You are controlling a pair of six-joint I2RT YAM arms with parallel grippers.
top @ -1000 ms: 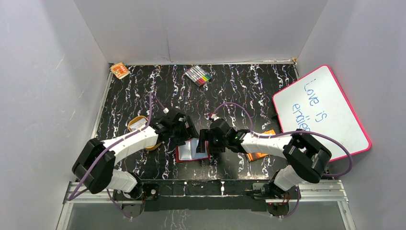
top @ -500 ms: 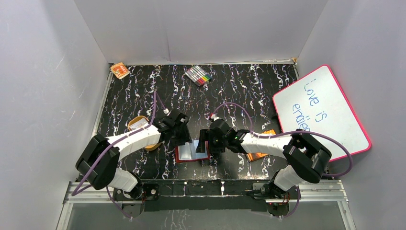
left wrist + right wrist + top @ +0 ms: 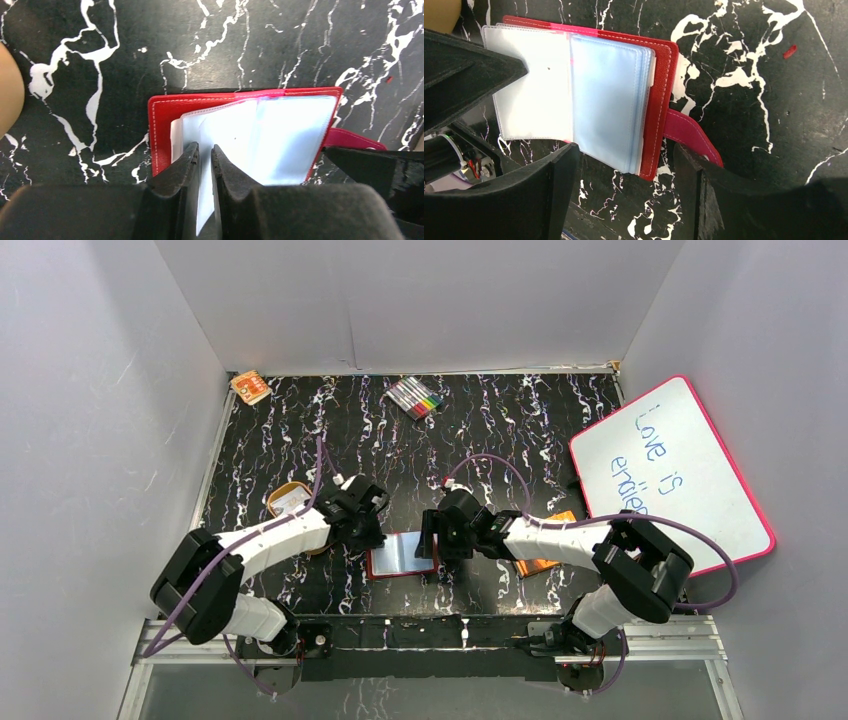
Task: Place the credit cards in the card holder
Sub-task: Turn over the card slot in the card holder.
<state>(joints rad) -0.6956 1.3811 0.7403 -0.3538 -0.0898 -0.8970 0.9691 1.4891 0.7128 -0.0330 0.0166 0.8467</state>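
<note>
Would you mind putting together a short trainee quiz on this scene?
1. True or false: the red wallet lies open on the table.
2. What is the left gripper pinching? A. a clear sleeve of the wallet B. a coin C. a key
3. Fill in: the markers lie near the table's ___ edge, seen from the arms.
Key: 1 true; 2 A; 3 far.
</note>
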